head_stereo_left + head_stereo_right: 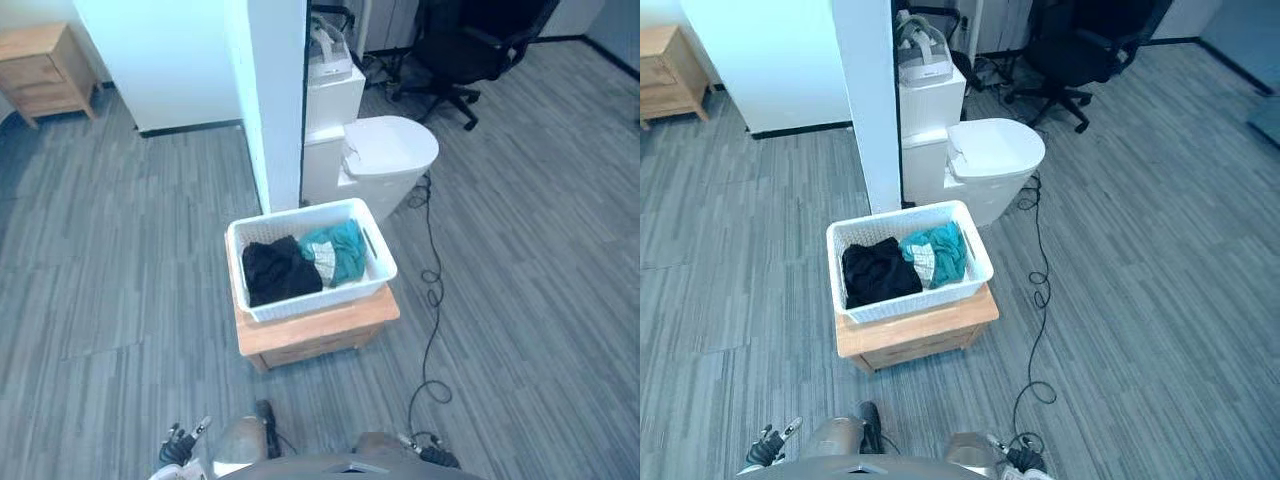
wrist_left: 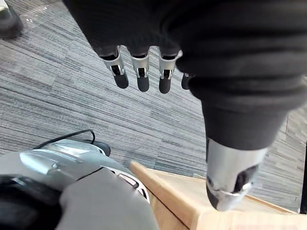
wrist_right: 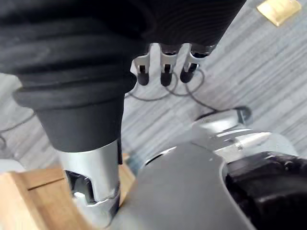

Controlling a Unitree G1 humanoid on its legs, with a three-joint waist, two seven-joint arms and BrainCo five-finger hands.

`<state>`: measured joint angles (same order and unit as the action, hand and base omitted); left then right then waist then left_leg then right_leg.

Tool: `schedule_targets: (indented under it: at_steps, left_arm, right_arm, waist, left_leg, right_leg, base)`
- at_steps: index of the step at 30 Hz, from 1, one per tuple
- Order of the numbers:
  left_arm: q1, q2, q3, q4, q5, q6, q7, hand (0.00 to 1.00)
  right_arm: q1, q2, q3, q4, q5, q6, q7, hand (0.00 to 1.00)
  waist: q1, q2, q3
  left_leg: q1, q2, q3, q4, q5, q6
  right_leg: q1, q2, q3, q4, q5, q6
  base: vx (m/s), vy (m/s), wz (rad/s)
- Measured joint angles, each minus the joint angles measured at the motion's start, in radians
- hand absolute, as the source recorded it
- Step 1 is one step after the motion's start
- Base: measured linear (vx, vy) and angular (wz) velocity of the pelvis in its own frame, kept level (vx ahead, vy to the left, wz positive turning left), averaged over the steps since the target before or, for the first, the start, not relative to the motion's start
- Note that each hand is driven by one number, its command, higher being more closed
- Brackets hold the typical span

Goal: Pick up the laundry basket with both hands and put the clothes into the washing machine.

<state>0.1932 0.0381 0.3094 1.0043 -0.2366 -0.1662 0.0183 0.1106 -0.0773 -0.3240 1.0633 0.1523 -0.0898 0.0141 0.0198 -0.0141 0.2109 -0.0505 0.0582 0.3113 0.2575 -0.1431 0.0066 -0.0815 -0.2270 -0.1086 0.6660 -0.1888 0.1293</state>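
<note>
Basket of white slotted plastic [image 1: 310,305], well ahead of empty, slack left hand [image 2: 140,72] and right hand [image 3: 165,72], looks stiff and light: grip its end handles [image 1: 371,243].

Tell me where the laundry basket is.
In the left eye view, the laundry basket sits centrally on a wooden stand, in front of the white pillar and white machine.

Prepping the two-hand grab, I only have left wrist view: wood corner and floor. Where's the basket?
Observer: The white laundry basket sits on a low wooden stand, ahead of the robot.
Operator: Contents?
Observer: A black garment and a teal garment, side by side.
Operator: Right hand?
Observer: The right hand is open, fingers relaxed, holding nothing.
</note>
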Motion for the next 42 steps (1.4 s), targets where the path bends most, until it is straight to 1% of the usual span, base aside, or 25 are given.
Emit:
schedule_targets:
  at_steps: [1, 2, 4, 6, 8, 9, 10, 11, 12, 13, 15, 16, 20, 22, 25, 28, 30, 31, 33, 35, 36, 37, 38, 40, 42]
  left_arm:
    - [-0.001, 0.004, -0.009, -0.002, 0.004, 0.001, 0.000, 0.00]
    - [-0.002, 0.006, -0.017, -0.007, 0.004, 0.001, 0.001, 0.00]
    - [-0.005, 0.018, -0.058, -0.027, 0.003, -0.001, 0.001, 0.00]
    - [-0.033, 0.019, -0.085, -0.057, 0.001, -0.002, 0.003, 0.00]
    - [-0.046, 0.024, -0.101, -0.075, -0.019, -0.008, 0.012, 0.00]
    - [-0.046, 0.031, -0.115, -0.095, -0.028, -0.011, 0.021, 0.00]
    - [-0.049, 0.041, -0.118, -0.120, -0.039, -0.015, 0.023, 0.00]
    - [-0.060, 0.028, -0.117, -0.131, -0.050, -0.016, 0.029, 0.00]
    - [-0.060, -0.005, -0.122, -0.154, -0.060, -0.020, 0.037, 0.00]
    - [-0.059, -0.040, -0.127, -0.175, -0.072, -0.026, 0.041, 0.00]
    - [-0.059, -0.065, -0.131, -0.193, -0.092, -0.030, 0.041, 0.00]
    - [-0.056, -0.067, -0.136, -0.205, -0.098, -0.030, 0.041, 0.00]
    - [-0.043, -0.064, -0.130, -0.209, -0.113, -0.032, 0.043, 0.00]
    - [-0.020, -0.063, -0.111, -0.204, -0.114, -0.031, 0.044, 0.00]
    - [0.011, -0.060, -0.066, -0.160, -0.120, -0.030, 0.052, 0.00]
    - [0.037, -0.076, 0.046, -0.158, -0.182, -0.032, 0.085, 0.00]
    - [0.039, -0.092, 0.124, -0.182, -0.241, -0.043, 0.111, 0.00]
    - [0.041, -0.095, 0.140, -0.198, -0.254, -0.044, 0.118, 0.00]
    - [0.051, -0.094, 0.162, -0.275, -0.339, -0.052, 0.121, 0.00]
    - [0.055, -0.095, 0.153, -0.443, -0.460, -0.055, 0.116, 0.00]
    - [0.052, -0.094, 0.141, -0.494, -0.484, -0.057, 0.108, 0.00]
    - [0.047, -0.088, 0.095, -0.614, -0.538, -0.073, 0.103, 0.00]
    - [0.040, -0.081, 0.069, -0.664, -0.555, -0.076, 0.104, 0.00]
    - [0.012, -0.032, -0.046, -0.823, -0.574, -0.075, 0.101, 0.00]
    - [-0.006, 0.004, -0.095, -0.870, -0.565, -0.068, 0.092, 0.00]
  right_arm:
    - [-0.001, -0.001, 0.004, -0.011, 0.000, 0.000, 0.000, 0.00]
    - [-0.001, -0.001, 0.009, -0.019, -0.001, 0.002, -0.001, 0.00]
    - [-0.005, -0.007, 0.044, -0.047, -0.001, 0.003, -0.003, 0.00]
    - [-0.010, -0.016, 0.076, -0.114, -0.001, 0.002, -0.006, 0.00]
    - [-0.011, -0.014, 0.091, -0.142, 0.000, 0.000, -0.015, 0.00]
    - [-0.011, -0.006, 0.111, -0.161, 0.000, -0.005, -0.019, 0.00]
    - [-0.007, 0.011, 0.135, -0.178, 0.000, -0.012, -0.019, 0.00]
    - [-0.015, 0.010, 0.155, -0.186, 0.000, -0.016, -0.019, 0.00]
    - [-0.022, 0.006, 0.177, -0.201, 0.000, -0.019, -0.019, 0.00]
    - [-0.023, -0.005, 0.186, -0.216, -0.001, -0.023, -0.018, 0.00]
    - [-0.021, -0.013, 0.190, -0.221, -0.002, -0.023, -0.016, 0.00]
    - [-0.015, -0.013, 0.195, -0.221, -0.002, -0.022, -0.015, 0.00]
    - [-0.008, -0.014, 0.189, -0.199, -0.002, -0.023, -0.015, 0.00]
    - [-0.011, -0.013, 0.176, -0.174, -0.003, -0.022, -0.016, 0.00]
    - [-0.017, -0.013, 0.169, -0.136, -0.003, -0.021, -0.018, 0.00]
    - [-0.041, -0.013, 0.156, -0.101, -0.003, -0.022, -0.020, 0.00]
    - [-0.048, -0.015, 0.155, -0.100, -0.004, -0.024, -0.025, 0.00]
    - [-0.050, -0.015, 0.156, -0.100, -0.004, -0.024, -0.025, 0.00]
    - [-0.062, -0.017, 0.157, -0.100, -0.005, -0.022, -0.028, 0.00]
    - [-0.070, -0.018, 0.166, -0.106, -0.005, -0.022, -0.039, 0.00]
    - [-0.076, -0.019, 0.167, -0.108, -0.004, -0.022, -0.041, 0.00]
    - [-0.086, -0.026, 0.179, -0.119, -0.004, -0.019, -0.045, 0.00]
    - [-0.090, -0.035, 0.187, -0.125, -0.003, -0.015, -0.045, 0.00]
    - [-0.104, -0.044, 0.201, -0.142, -0.004, -0.008, -0.046, 0.00]
    - [-0.121, -0.049, 0.202, -0.141, -0.004, 0.008, -0.046, 0.00]
  waist:
    - [-0.005, 0.000, 0.000]
    - [-0.008, 0.000, 0.000]
    - [-0.020, 0.001, 0.000]
    - [-0.023, 0.011, 0.006]
    - [-0.023, 0.014, 0.007]
    - [-0.022, 0.001, 0.004]
    - [-0.022, -0.034, 0.004]
    - [-0.019, -0.033, 0.007]
    - [-0.020, 0.003, 0.009]
    - [-0.023, 0.029, 0.006]
    - [-0.029, 0.054, 0.000]
    - [-0.030, 0.059, -0.003]
    - [-0.020, 0.053, -0.002]
    - [-0.009, 0.039, -0.009]
    - [0.006, 0.033, -0.012]
    - [0.015, 0.048, 0.000]
    - [0.033, 0.064, 0.018]
    - [0.033, 0.068, 0.024]
    - [0.035, 0.069, 0.034]
    - [0.038, 0.066, 0.050]
    - [0.037, 0.064, 0.056]
    - [0.037, 0.063, 0.066]
    - [0.036, 0.063, 0.073]
    - [0.029, 0.065, 0.100]
    - [0.019, 0.066, 0.103]
  left_leg:
    - [0.050, -0.005, 0.012, -0.020, -0.009, 0.009]
    - [0.079, -0.007, 0.017, -0.040, -0.009, 0.009]
    - [0.127, -0.007, 0.020, -0.087, -0.008, 0.008]
    - [0.132, 0.006, 0.024, -0.105, -0.010, 0.001]
    - [0.131, 0.021, 0.025, -0.104, -0.014, -0.022]
    - [0.133, 0.019, 0.024, -0.101, -0.021, -0.037]
    - [0.146, 0.000, 0.016, -0.094, -0.032, -0.055]
    - [0.157, 0.010, 0.010, -0.086, -0.043, -0.073]
    - [0.158, 0.041, 0.006, -0.087, -0.041, -0.083]
    - [0.154, 0.059, -0.005, -0.101, -0.034, -0.094]
    - [0.156, 0.077, -0.021, -0.117, -0.024, -0.106]
    - [0.157, 0.087, -0.034, -0.130, -0.016, -0.111]
    - [0.144, 0.095, -0.082, -0.141, -0.002, -0.114]
    - [0.126, 0.091, -0.101, -0.143, 0.000, -0.114]
    - [0.122, 0.069, -0.141, -0.166, 0.019, -0.107]
    - [0.104, 0.047, -0.181, -0.175, 0.031, -0.099]
    - [0.092, 0.038, -0.197, -0.175, 0.037, -0.095]
    - [0.088, 0.038, -0.201, -0.175, 0.040, -0.093]
    - [0.071, 0.038, -0.204, -0.175, 0.044, -0.095]
    - [0.033, 0.039, -0.200, -0.166, 0.049, -0.096]
    - [0.020, 0.039, -0.198, -0.162, 0.050, -0.096]
    - [-0.010, 0.039, -0.193, -0.147, 0.052, -0.097]
    - [-0.019, 0.039, -0.190, -0.143, 0.053, -0.097]
    - [-0.037, 0.040, -0.178, -0.139, 0.054, -0.096]
    - [-0.045, 0.040, -0.172, -0.140, 0.054, -0.096]
  right_leg:
    - [-0.043, -0.014, -0.025, 0.105, -0.018, 0.006]
    - [-0.050, -0.016, -0.045, 0.119, -0.033, 0.000]
    - [-0.066, -0.008, -0.112, 0.061, -0.065, -0.006]
    - [-0.111, 0.008, -0.124, -0.125, -0.065, -0.011]
    - [-0.126, 0.026, -0.105, -0.265, 0.000, -0.016]
    - [-0.126, 0.034, -0.087, -0.338, 0.086, -0.024]
    - [-0.122, 0.021, -0.056, -0.376, 0.225, -0.032]
    - [-0.107, 0.026, -0.061, -0.371, 0.183, -0.029]
    - [-0.089, 0.054, -0.074, -0.397, 0.186, -0.036]
    - [-0.077, 0.077, -0.090, -0.430, 0.190, -0.045]
    - [-0.053, 0.100, -0.108, -0.468, 0.195, -0.054]
    - [-0.033, 0.114, -0.122, -0.493, 0.196, -0.057]
    - [0.016, 0.124, -0.177, -0.572, 0.219, -0.057]
    - [0.033, 0.124, -0.197, -0.613, 0.243, -0.057]
    - [0.064, 0.110, -0.237, -0.658, 0.268, -0.056]
    - [0.082, 0.090, -0.285, -0.670, 0.273, -0.047]
    - [0.079, 0.078, -0.299, -0.670, 0.275, -0.045]
    - [0.079, 0.075, -0.305, -0.669, 0.275, -0.045]
    - [0.061, 0.071, -0.311, -0.661, 0.273, -0.046]
    - [0.007, 0.060, -0.303, -0.621, 0.264, -0.048]
    - [-0.012, 0.057, -0.300, -0.608, 0.258, -0.050]
    - [-0.057, 0.056, -0.289, -0.582, 0.255, -0.054]
    - [-0.067, 0.055, -0.285, -0.577, 0.256, -0.055]
    - [-0.087, 0.055, -0.271, -0.577, 0.262, -0.061]
    - [-0.098, 0.057, -0.259, -0.587, 0.271, -0.063]
  base:
    - [0.30, 0.181, -0.24]
    - [0.30, 0.126, -0.14]
    - [0.24, 0.065, -0.07]
    - [0.24, -0.039, -0.06]
    - [0.16, -0.092, -0.08]
    - [0.15, -0.147, 0.03]
    - [0.21, -0.260, 0.05]
    - [0.22, -0.329, 0.08]
    - [0.18, -0.315, 0.02]
    - [0.11, -0.207, 0.09]
    - [0.06, -0.123, 0.19]
    - [0.02, -0.124, 0.32]
    - [-0.01, -0.048, 0.34]
    - [0.00, 0.015, 0.34]
    - [0.03, 0.037, 0.41]
    - [0.01, 0.040, 0.48]
    - [-0.01, 0.040, 0.29]
    - [-0.03, 0.025, 0.23]
    - [-0.04, 0.005, 0.09]
    - [-0.06, 0.003, -0.06]
    - [-0.06, -0.013, -0.10]
    - [-0.04, -0.026, -0.11]
    - [-0.05, -0.036, -0.15]
    - [-0.09, -0.023, -0.20]
    - [-0.04, -0.005, -0.17]
